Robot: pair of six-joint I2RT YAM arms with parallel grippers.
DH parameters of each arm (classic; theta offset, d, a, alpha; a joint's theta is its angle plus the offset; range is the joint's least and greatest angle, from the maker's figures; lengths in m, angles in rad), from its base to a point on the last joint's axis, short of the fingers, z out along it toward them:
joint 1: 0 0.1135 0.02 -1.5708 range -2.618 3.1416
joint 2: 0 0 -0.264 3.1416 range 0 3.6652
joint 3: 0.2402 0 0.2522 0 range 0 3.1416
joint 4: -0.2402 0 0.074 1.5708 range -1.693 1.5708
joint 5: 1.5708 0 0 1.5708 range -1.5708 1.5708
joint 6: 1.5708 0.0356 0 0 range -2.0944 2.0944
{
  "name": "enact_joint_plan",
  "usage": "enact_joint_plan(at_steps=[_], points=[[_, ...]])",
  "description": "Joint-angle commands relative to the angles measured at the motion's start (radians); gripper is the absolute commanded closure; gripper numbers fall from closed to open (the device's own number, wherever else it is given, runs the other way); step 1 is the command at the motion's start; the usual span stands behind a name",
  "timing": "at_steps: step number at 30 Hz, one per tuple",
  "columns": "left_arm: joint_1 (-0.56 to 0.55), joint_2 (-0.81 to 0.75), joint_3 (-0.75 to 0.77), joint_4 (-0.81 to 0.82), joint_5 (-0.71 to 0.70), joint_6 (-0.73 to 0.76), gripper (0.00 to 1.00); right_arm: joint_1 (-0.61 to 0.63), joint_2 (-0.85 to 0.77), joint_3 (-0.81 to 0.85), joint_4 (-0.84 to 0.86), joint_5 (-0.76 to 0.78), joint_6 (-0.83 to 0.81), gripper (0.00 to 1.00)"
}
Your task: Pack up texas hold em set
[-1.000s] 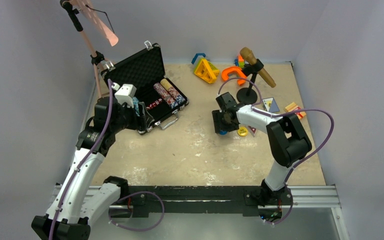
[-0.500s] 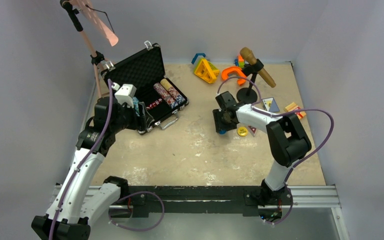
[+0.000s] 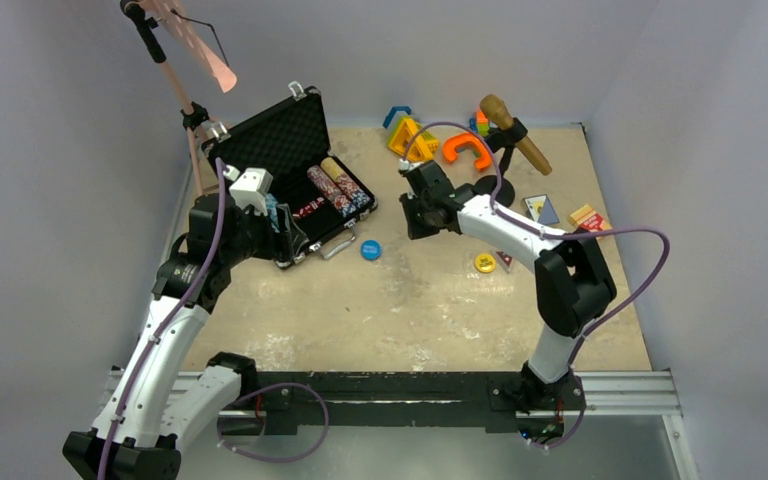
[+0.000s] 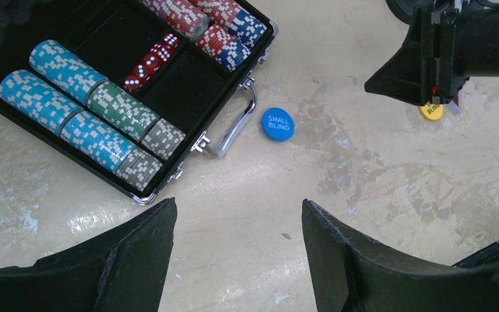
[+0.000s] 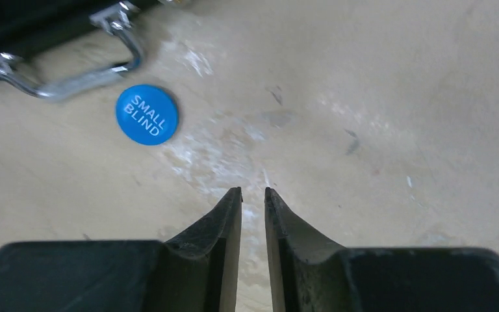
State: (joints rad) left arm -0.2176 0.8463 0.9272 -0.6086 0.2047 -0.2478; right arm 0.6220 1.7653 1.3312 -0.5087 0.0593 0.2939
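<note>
One briefcase [image 3: 280, 140], open, upper left of the top view: long axis lower left to upper right, handle [image 3: 340, 243] facing lower right, blue disc [image 3: 370, 249] just beyond it. Left gripper [image 3: 282, 232] hangs over the case's near end; right gripper [image 3: 412, 222] reaches leftward mid-frame. Left wrist view: jaws wide, empty; chip rows [image 4: 97, 110] and red dice [image 4: 149, 65] show. Right wrist view: jaws nearly together, empty; disc reads SMALL BLIND.

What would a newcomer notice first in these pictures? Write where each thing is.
An open black briefcase sits at the far left of the table, its tray lined with rows of poker chips. A blue disc marked SMALL BLIND lies just beside the case's handle, with the right gripper empty nearby.
</note>
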Motion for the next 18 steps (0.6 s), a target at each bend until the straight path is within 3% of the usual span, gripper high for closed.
enact_joint_plan(at_steps=[1,6,11,18], points=[[-0.005,-0.008,0.004,0.031,-0.002,-0.007,0.26,0.036,0.055,0.123,0.021,-0.005,0.004,0.74],[-0.005,-0.006,0.004,0.031,-0.004,-0.005,0.26,0.059,0.11,0.123,0.065,-0.018,0.011,0.61],[-0.005,0.003,0.011,0.014,-0.029,0.0,0.26,0.109,0.114,0.078,0.138,-0.027,0.014,0.35],[-0.005,0.006,0.01,0.015,-0.027,-0.002,0.26,0.178,0.176,0.126,0.19,-0.055,-0.041,0.27]])
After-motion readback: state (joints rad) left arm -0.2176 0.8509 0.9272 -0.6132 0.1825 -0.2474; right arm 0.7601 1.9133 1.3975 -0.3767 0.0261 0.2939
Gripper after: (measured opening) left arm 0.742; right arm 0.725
